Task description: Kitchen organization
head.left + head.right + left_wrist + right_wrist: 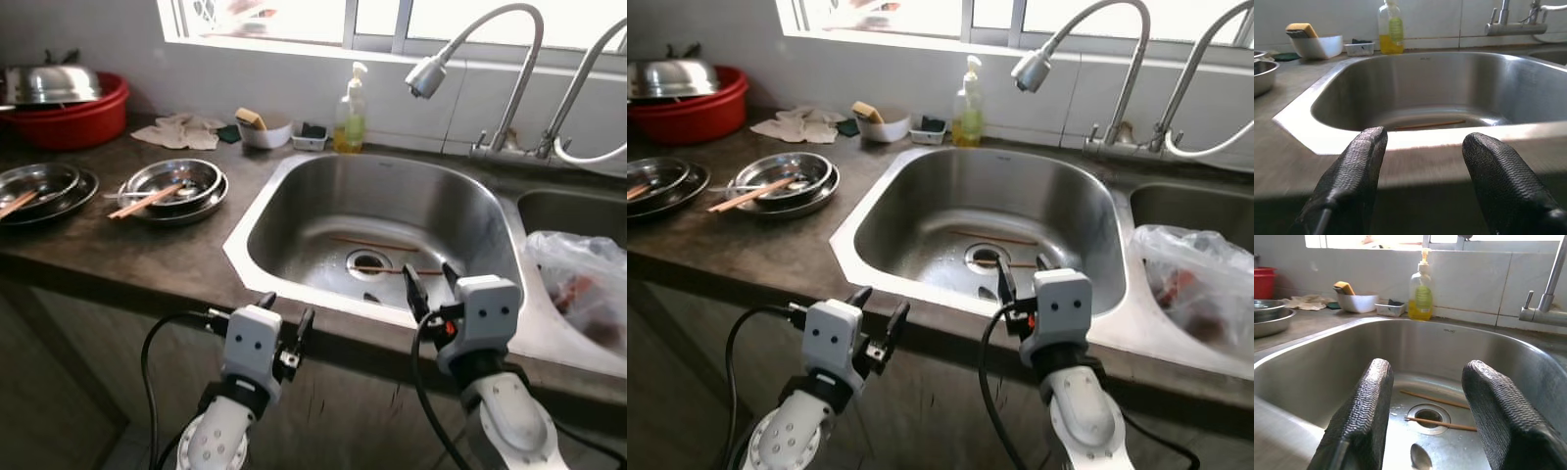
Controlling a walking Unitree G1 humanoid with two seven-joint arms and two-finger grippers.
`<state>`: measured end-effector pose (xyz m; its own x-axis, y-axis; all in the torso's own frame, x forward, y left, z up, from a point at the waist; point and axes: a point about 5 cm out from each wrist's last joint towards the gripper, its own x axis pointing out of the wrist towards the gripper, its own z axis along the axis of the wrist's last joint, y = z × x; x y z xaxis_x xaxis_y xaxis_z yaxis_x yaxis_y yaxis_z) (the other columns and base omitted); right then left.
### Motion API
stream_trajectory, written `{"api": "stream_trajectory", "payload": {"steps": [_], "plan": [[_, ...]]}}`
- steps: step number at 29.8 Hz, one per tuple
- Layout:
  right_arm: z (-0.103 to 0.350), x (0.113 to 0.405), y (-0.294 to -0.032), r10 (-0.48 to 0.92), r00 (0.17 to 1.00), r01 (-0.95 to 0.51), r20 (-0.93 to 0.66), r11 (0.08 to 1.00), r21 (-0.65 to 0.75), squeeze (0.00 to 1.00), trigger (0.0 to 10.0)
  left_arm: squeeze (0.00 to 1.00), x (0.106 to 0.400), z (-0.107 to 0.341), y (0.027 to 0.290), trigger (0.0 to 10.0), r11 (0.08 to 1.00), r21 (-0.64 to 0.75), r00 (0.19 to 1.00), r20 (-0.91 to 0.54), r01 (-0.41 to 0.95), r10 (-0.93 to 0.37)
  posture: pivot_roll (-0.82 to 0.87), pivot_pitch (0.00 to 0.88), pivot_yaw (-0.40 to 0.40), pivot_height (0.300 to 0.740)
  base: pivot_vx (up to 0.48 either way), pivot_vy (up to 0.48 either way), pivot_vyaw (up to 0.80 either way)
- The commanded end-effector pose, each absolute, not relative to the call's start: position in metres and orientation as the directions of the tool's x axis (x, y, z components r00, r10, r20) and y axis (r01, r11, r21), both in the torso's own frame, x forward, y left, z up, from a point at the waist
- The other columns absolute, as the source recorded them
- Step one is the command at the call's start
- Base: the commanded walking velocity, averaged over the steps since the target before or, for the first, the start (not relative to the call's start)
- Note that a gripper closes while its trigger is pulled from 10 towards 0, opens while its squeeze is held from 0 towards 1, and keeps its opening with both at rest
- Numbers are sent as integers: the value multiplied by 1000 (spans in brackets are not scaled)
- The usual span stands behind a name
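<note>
R gripper (pixel 432 276): fingers wide apart, empty, over front rim of sink (pixel 294 186).
L gripper (pixel 284 311): spread, empty, short of counter edge.
Chopsticks (pixel 1440 423): two on basin floor, one across drain; spoon (pixel 1420 456) near.
Step (judged): lower R, straddle one stick crosswise, pinch mid-length.

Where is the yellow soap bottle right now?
The soap bottle stands upright behind the sink, under the window, just right of a small tray and white bowl.
</note>
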<state>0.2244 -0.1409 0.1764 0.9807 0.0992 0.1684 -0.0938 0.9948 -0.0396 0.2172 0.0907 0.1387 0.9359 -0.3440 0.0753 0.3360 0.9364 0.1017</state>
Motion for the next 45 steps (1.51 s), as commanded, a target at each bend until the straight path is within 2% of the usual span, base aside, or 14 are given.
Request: {"api": "stream_trajectory", "payload": {"steps": [1, 45], "plan": [[179, 227, -139, 101, 979, -96, 180, 995, -35, 0, 10000, 0, 215, 143, 91, 10000, 936, 106, 934, 93, 336, -346, 29, 0, -40, 740, -334, 0, 0], [165, 231, -131, 120, 986, -117, 118, 993, -30, 0, 10000, 0, 214, 140, 86, 10000, 931, 101, 930, 75, 351, -359, 32, 0, -42, 740, -333, 0, 0]]}}
